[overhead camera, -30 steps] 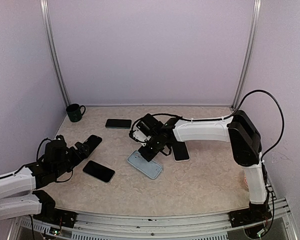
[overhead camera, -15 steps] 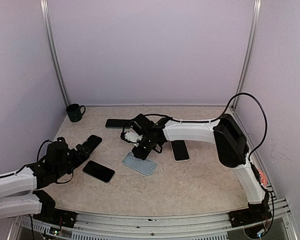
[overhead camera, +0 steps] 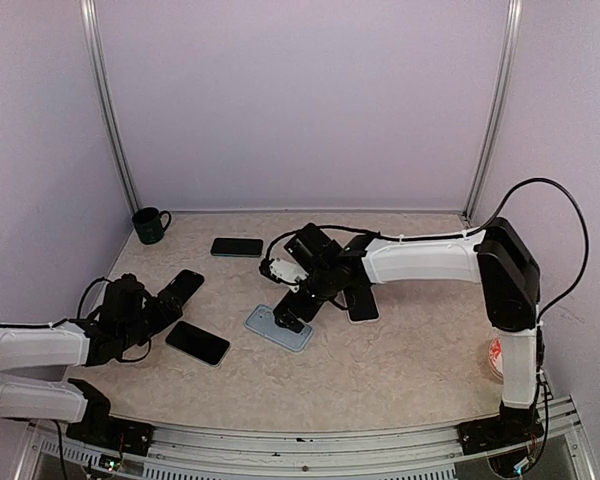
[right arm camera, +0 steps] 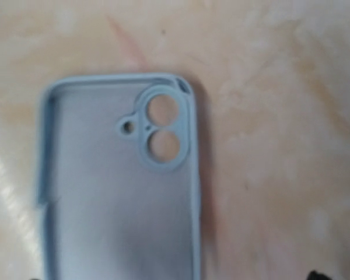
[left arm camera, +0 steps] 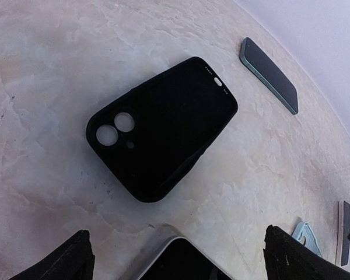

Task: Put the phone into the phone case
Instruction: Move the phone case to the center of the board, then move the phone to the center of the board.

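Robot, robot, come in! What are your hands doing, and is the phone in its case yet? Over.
Both grippers open, holding nothing. Right gripper over empty blue case. No phone in it yet. Nothing blocking.

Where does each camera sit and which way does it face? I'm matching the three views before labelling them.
Top external: high behind the arms, facing the table; both arms show.
Left wrist: on the left arm, angled down at the black phone case; its open fingertips show.
Right wrist: looking straight down into the light blue phone case; almost none of its gripper shows.
Shared: both cases also appear from above, black, blue.
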Controlling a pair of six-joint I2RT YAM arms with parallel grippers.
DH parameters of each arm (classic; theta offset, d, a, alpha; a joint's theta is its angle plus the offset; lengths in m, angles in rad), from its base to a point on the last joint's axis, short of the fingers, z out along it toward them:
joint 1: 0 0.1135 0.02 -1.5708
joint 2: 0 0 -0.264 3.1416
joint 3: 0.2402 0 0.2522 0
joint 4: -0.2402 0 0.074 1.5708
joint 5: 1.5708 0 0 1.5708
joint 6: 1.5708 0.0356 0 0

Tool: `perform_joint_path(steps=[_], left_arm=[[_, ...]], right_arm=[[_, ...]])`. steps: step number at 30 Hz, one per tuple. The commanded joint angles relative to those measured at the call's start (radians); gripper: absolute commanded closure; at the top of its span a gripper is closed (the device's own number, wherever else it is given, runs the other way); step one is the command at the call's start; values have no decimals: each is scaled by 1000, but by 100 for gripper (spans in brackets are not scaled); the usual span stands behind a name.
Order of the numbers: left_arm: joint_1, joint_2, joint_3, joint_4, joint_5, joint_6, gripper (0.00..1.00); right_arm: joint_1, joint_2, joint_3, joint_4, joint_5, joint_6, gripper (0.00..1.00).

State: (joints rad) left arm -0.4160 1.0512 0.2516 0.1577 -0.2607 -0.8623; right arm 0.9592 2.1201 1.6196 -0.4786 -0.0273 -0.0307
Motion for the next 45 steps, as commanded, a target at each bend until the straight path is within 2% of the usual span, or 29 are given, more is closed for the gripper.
perform_joint_path(steps=[1,10,18,26,34,39,45], left_arm=[[25,78,40,105,35,80,1],[30,237,91,147,126,138,1],[-23,218,48,176,181,136,3],[-26,274,51,197,186,150,3],[-33,277,57,195,168,152,4],[-49,296,46,202,151,143,4],[-54,220,14,207,109,138,3]], right_arm=[[3,-187,-149,138,-72,66,1],[4,-411,-383,235,-99,142,0],[5,-508,-508,281,-88,170,1],[49,-630,-731,571,-162,130,1],[91,-606,-773,654,-156,121,1],[131,-548,-805,769,-177,92,1],[195,-469,-802,868,-125,52,1]])
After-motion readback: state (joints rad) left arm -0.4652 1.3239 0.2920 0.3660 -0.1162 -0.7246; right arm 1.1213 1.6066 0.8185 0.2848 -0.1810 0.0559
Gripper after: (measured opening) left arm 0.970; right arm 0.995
